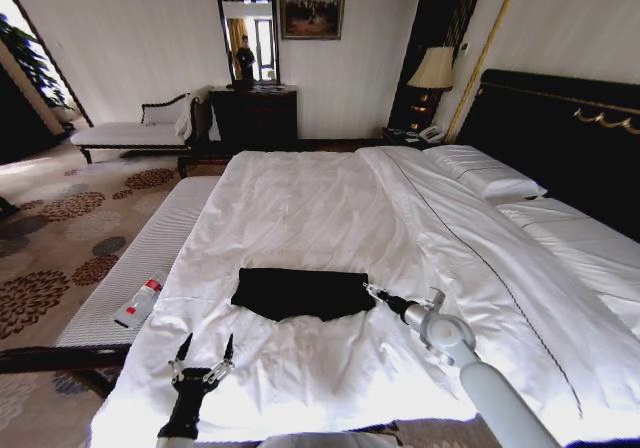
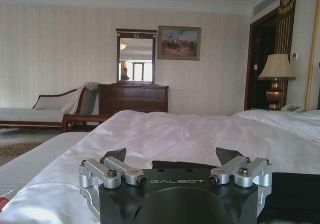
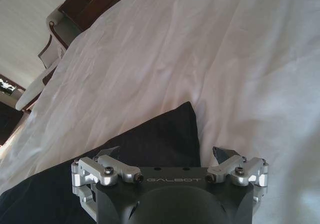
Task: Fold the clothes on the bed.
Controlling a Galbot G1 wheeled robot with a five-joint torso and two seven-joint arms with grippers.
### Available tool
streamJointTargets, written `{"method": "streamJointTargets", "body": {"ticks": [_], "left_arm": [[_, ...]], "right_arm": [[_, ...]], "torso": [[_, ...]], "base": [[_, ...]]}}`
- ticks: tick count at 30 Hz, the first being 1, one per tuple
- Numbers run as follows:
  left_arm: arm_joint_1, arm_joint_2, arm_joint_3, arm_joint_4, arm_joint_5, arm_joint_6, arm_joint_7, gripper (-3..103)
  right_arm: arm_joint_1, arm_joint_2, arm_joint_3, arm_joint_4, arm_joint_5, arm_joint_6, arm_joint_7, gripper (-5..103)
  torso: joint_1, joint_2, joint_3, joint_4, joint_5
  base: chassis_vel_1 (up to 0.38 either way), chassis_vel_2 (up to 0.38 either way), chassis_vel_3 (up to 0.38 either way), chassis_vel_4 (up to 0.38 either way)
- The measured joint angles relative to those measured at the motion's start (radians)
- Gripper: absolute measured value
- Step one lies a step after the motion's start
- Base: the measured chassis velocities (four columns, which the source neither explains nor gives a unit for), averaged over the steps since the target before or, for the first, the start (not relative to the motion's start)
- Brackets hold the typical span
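Head view. Large bed with white duvet (image 1: 300,208), white pillows at the far right, dark headboard with gold trim on the right. On the duvet, near the foot and slightly left of the bed's middle: one black cotton T-shirt (image 1: 300,291), already folded into a flat, roughly rectangular packet. Its long axis runs left to right across the bed; the near edge bulges toward the robot. No lettering is visible. Left gripper (image 1: 204,345) stands over the near edge of the duvet, nearer than the T-shirt and apart from it, fingers spread wide and holding nothing. Right gripper (image 1: 371,290) reaches in from the near right, its tips at the T-shirt's right edge; how far its fingers are parted cannot be told here. A white bottle with a red label (image 1: 140,302) lies on the striped bench left of the bed.

Left wrist view. Left gripper (image 2: 172,156) with fingers wide apart, empty. The black T-shirt (image 2: 287,194) lies low on the white duvet (image 2: 200,134) just beyond it. Behind: a dark wooden dresser with mirror (image 2: 133,99), a pale chaise longue, a lamp.

Right wrist view. Right gripper (image 3: 167,153) with fingers wide apart, gripping nothing, held over a corner of the black T-shirt (image 3: 155,134) on the white duvet (image 3: 210,59).
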Motion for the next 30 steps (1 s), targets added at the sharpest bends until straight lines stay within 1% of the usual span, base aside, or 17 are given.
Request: {"method": "streamJointTargets", "body": {"ticks": [4, 8, 13, 17, 22, 27, 28, 29, 30], "left_arm": [[-0.001, -0.002, 0.001, -0.002, 0.002, 0.009, -0.001, 100], [-0.001, -0.002, 0.001, -0.002, 0.002, 0.011, -0.002, 100], [-0.002, -0.002, 0.001, -0.002, 0.002, 0.011, -0.002, 100], [-0.002, -0.001, 0.001, -0.002, 0.002, 0.011, -0.002, 100], [-0.002, -0.001, 0.001, -0.002, 0.002, 0.012, -0.003, 100], [-0.002, -0.001, 0.0, -0.001, 0.001, 0.012, -0.003, 100], [-0.002, -0.001, 0.001, -0.001, 0.001, 0.012, -0.003, 100], [-0.002, -0.001, 0.001, -0.001, 0.001, 0.012, -0.003, 100], [-0.002, -0.001, 0.001, -0.001, 0.001, 0.012, -0.003, 100]], "right_arm": [[0.029, -0.006, -0.01, -0.034, -0.007, -0.021, -0.008, 100], [0.067, 0.017, -0.02, -0.074, -0.019, -0.063, -0.013, 100], [0.074, 0.032, -0.023, -0.1, -0.031, -0.079, -0.029, 100], [0.074, 0.051, -0.013, -0.144, -0.058, -0.125, -0.063, 100], [0.097, 0.084, -0.008, -0.184, -0.059, -0.146, -0.081, 100], [0.118, 0.097, -0.009, -0.203, -0.05, -0.159, -0.093, 100], [0.122, 0.1, -0.013, -0.206, -0.049, -0.164, -0.096, 103], [0.122, 0.1, -0.013, -0.206, -0.049, -0.164, -0.096, 103], [0.125, 0.103, -0.017, -0.21, -0.05, -0.166, -0.099, 100]], "torso": [[0.0, 0.0, 0.0, 0.0, 0.0001], [0.0, 0.0, 0.0, 0.0001, -0.0001], [0.0, 0.0, 0.0, 0.0001, 0.0], [0.0, 0.0, 0.0, -0.0002, -0.0001], [0.0, 0.0, 0.0, 0.0, -0.0001], [0.0, 0.0, 0.0, 0.0, -0.0002], [0.0, 0.0, 0.0, 0.0, -0.0001], [0.0, 0.0, 0.0, 0.0, -0.0001], [0.0, 0.0, 0.0, 0.0, -0.0002]], "base": [[0.0, 0.0, 0.0, 0.0], [0.0, 0.0, 0.0, 0.0], [0.0, 0.0, 0.0, 0.0], [0.0, 0.0, 0.0, 0.0], [0.0, 0.0, 0.0, 0.0], [0.0, 0.0, 0.0, 0.0], [0.0, 0.0, 0.0, 0.0], [0.0, 0.0, 0.0, 0.0], [0.0, 0.0, 0.0, 0.0]]}}
